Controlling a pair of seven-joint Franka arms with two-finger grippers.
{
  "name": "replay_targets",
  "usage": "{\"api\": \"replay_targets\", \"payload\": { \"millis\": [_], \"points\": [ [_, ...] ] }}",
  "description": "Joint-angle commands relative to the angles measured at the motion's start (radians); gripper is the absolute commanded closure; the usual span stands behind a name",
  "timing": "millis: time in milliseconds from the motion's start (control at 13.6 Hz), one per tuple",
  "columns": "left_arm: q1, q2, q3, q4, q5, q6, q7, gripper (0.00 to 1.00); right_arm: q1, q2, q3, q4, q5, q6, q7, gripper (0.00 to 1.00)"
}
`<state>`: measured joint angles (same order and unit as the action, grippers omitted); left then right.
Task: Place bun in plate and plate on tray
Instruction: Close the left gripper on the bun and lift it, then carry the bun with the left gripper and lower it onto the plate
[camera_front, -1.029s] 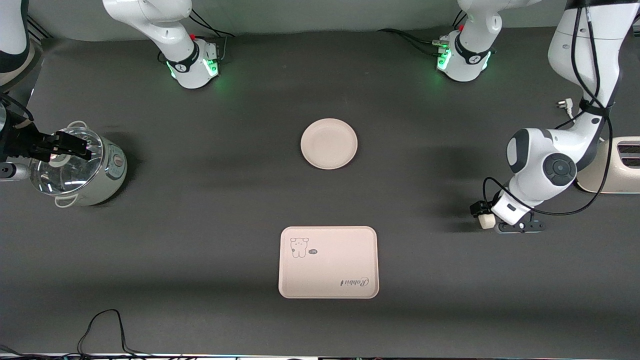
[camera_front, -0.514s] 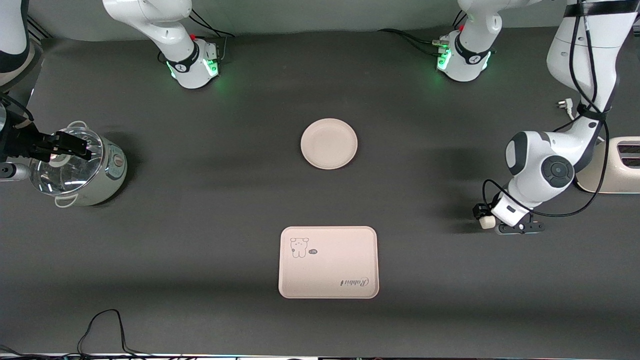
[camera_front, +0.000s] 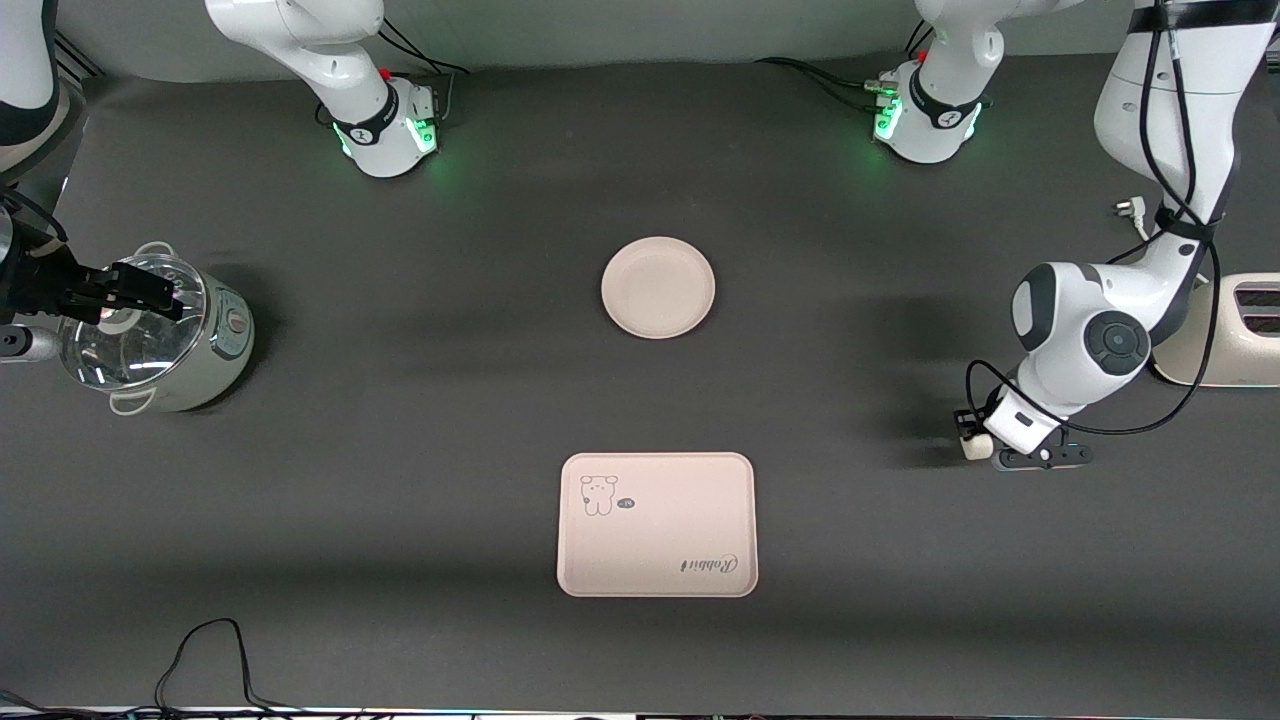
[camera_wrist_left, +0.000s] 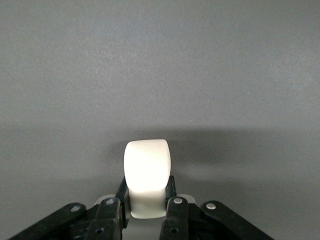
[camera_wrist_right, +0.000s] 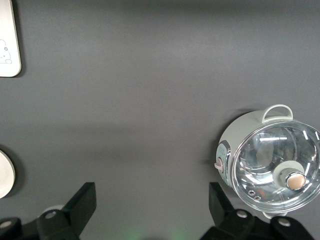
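1. At the right arm's end of the dark counter (camera_front: 400, 400), the right tool (camera_front: 150, 288) hangs over a glass-lidded cooker pot (camera_front: 155, 335); in the right wrist view its two fingers (camera_wrist_right: 82, 202) stand wide apart with nothing between them, and this arm waits.

2. The plate (camera_front: 658, 287), round, pale and bare, sits at mid-counter, farther from the front camera than the tray and well apart from it.

3. The tray (camera_front: 657, 524), cream and rectangular with rounded corners, lies nearer to the front camera than the plate; a small bear drawing (camera_front: 598, 494) marks one corner and the word "Rabbit" (camera_front: 710, 564) the corner diagonal to it. Nothing rests on it.

4. The bun (camera_front: 972, 447), a small cream-white lump, sits toward the left arm's end of the counter, well apart from the tray and about level with the tray's edge that faces the plate.

5. The left tool (camera_front: 975, 440) is down at the counter surface and closed around the bun; the left wrist view shows the bun (camera_wrist_left: 146, 175) pinched between both fingers (camera_wrist_left: 172, 200), its rounded end jutting clear of them. Whether it is lifted off the counter cannot be told.

6. A cream toaster (camera_front: 1235, 330) stands at the edge of the counter, farther from the tray than the bun.
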<state>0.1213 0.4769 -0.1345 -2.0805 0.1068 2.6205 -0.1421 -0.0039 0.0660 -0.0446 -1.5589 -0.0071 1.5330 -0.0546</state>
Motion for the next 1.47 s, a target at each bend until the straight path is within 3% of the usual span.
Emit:
{"api": "replay_targets", "payload": {
  "millis": [0, 294, 588, 808, 1176, 1396],
  "points": [
    [-0.012, -0.058, 0.001, 0.005, 0.017, -0.065, -0.025, 0.69, 0.016, -0.026, -0.014, -0.03, -0.011, 0.016, -0.017, 0.0],
    [-0.018, -0.216, -0.042, 0.025, 0.016, -0.291, -0.007, 0.69, 0.016, -0.026, -0.014, -0.032, -0.011, 0.016, -0.017, 0.0],
    [-0.019, -0.417, -0.2, 0.094, -0.073, -0.601, -0.027, 0.69, 0.016, -0.026, -0.014, -0.032, -0.011, 0.016, -0.017, 0.0],
    [-0.02, -0.484, -0.29, 0.167, -0.169, -0.735, -0.066, 0.69, 0.016, -0.026, -0.014, -0.032, -0.011, 0.018, -0.017, 0.0],
    [-0.04, -0.5, -0.522, 0.269, -0.177, -0.807, -0.38, 0.69, 0.016, -0.026, -0.014, -0.033, -0.011, 0.019, -0.017, 0.0],
    [-0.15, -0.483, -0.571, 0.261, -0.159, -0.783, -0.571, 0.69, 0.016, -0.026, -0.014, -0.033, -0.011, 0.019, -0.017, 0.0]
  ]
}}
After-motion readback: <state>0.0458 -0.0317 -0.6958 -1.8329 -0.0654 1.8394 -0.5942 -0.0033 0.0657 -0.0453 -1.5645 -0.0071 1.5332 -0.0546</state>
